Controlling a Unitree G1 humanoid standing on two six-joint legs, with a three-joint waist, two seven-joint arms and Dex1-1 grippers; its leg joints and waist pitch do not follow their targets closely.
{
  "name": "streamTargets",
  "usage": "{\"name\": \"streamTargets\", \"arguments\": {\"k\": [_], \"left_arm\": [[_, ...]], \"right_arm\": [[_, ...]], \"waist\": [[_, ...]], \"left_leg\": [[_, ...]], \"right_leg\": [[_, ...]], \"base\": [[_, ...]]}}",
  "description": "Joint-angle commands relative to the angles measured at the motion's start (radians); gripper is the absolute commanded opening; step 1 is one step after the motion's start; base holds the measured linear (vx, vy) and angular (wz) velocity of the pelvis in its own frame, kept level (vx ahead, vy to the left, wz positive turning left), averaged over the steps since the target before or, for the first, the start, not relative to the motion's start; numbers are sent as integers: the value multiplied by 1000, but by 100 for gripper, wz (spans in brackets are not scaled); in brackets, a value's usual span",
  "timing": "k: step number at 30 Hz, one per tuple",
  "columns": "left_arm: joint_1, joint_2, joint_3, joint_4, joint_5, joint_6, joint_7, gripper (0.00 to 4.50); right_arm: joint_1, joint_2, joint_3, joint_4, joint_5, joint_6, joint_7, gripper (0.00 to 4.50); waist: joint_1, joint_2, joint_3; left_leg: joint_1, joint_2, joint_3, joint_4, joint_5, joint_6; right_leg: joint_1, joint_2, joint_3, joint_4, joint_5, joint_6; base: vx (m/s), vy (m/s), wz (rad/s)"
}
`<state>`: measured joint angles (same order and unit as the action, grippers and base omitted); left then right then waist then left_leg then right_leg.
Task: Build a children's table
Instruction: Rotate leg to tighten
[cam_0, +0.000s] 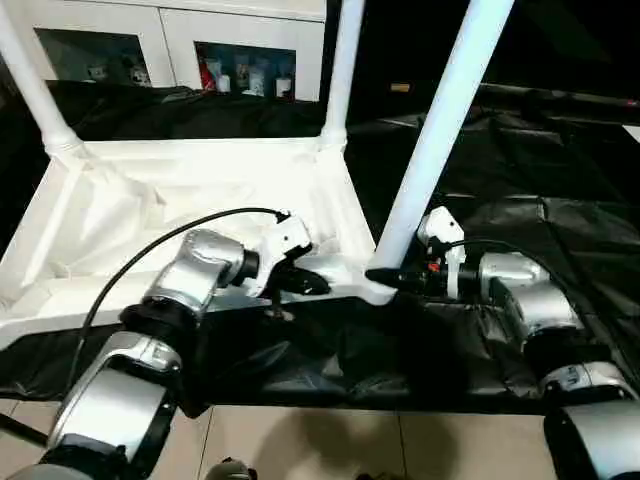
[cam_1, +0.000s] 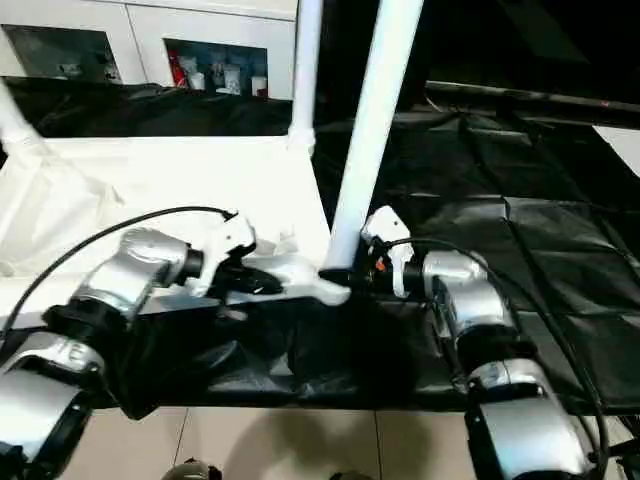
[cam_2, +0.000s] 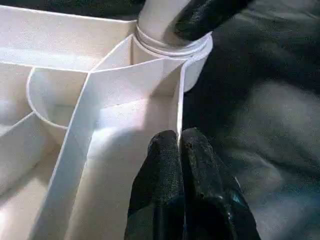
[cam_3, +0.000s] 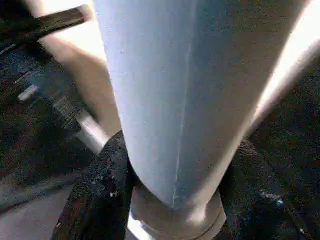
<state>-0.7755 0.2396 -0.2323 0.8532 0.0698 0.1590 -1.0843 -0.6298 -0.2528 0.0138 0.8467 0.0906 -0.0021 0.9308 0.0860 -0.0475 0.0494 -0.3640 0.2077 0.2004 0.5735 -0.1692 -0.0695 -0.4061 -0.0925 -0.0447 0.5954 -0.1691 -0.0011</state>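
The white table top (cam_0: 180, 200) lies upside down on a black sheet, ribs facing up. Three white tube legs stand in its corner sockets: far left (cam_0: 30, 80), far right (cam_0: 342, 60) and near right (cam_0: 440, 130). My left gripper (cam_0: 305, 282) is shut on the thin near rim wall (cam_2: 177, 100) just beside the near-right socket (cam_2: 170, 45). My right gripper (cam_0: 385, 275) comes in from the right, its two black fingers (cam_3: 107, 185) clamped around the base of the near-right leg (cam_3: 175, 100) just above the socket collar.
A black sheet (cam_0: 520, 180) covers the raised work surface under and to the right of the table top. A white cabinet with glass doors (cam_0: 200, 40) stands behind. Pale floor tiles (cam_0: 330, 440) show at the near edge. A black cable (cam_0: 150, 250) arcs over my left forearm.
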Motion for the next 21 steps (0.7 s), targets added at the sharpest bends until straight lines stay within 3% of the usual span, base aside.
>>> {"name": "streamTargets", "arguments": {"k": [1, 2, 3, 5, 7, 13, 14, 16, 17, 21], "left_arm": [[-35, -62, 27, 86, 25, 45, 216, 0], [-44, -75, 34, 98, 25, 52, 247, 0], [-56, -99, 43, 112, 26, 53, 302, 0], [-70, -132, 48, 129, 30, 46, 365, 0], [-79, -158, 46, 137, 33, 43, 404, 0], [-87, -180, 31, 149, 45, 6, 407, 0], [-78, -166, 22, 138, 49, -10, 371, 0], [-73, -154, 18, 141, 48, -22, 346, 0], [-72, -147, 15, 143, 50, -27, 335, 0], [-60, -106, 0, 130, 48, -51, 245, 0]], "right_arm": [[12, 85, 6, 75, -30, 40, -236, 197], [7, 103, 1, 92, -34, 47, -292, 196], [-8, 135, -17, 124, -40, 58, -419, 196], [-31, 185, -47, 163, -40, 72, -587, 196], [-46, 225, -56, 177, -44, 71, -666, 195], [-73, 304, -21, 177, -77, 32, -677, 195], [-72, 303, -19, 168, -71, 10, -646, 251], [-77, 297, -37, 175, -46, -12, -627, 265], [-80, 289, -37, 178, -43, -18, -614, 265], [-79, 213, -4, 153, -65, -42, -493, 308]], "waist": [[-5, 19, -58], [-12, 17, -55], [-12, 24, -55], [-23, 22, -52], [-33, 25, -52], [-32, 20, -53], [-31, 20, -52], [-31, 18, -55], [-30, 22, -56], [-32, 19, -58]], "left_leg": [[22, 23, -15, -73, -338, -16], [24, 21, -14, -75, -361, -34], [24, 18, -19, -76, -383, -39], [26, 16, -24, -78, -428, -52], [30, 14, -26, -78, -464, -46], [25, 14, -26, -81, -469, -24], [24, 14, -25, -82, -465, -21], [18, 15, -26, -84, -441, -15], [19, 17, -24, -83, -430, -13], [12, 18, -20, -83, -388, -2]], "right_leg": [[34, -47, 28, -75, -310, -219], [27, -45, 29, -80, -349, -206], [29, -46, 26, -85, -399, -185], [23, -44, 24, -92, -464, -163], [17, -44, 22, -105, -507, -139], [17, -43, 22, -106, -489, -124], [17, -44, 23, -107, -488, -125], [23, -46, 23, -104, -463, -129], [21, -46, 25, -102, -432, -140], [31, -44, 26, -91, -349, -173]], "base": [[0, 0, 0], [0, 0, 0], [0, 0, 0], [0, 0, 0], [0, 0, 0], [0, 0, 0], [0, 0, 0], [0, 0, 0], [0, 0, 0], [0, 0, 0]]}}
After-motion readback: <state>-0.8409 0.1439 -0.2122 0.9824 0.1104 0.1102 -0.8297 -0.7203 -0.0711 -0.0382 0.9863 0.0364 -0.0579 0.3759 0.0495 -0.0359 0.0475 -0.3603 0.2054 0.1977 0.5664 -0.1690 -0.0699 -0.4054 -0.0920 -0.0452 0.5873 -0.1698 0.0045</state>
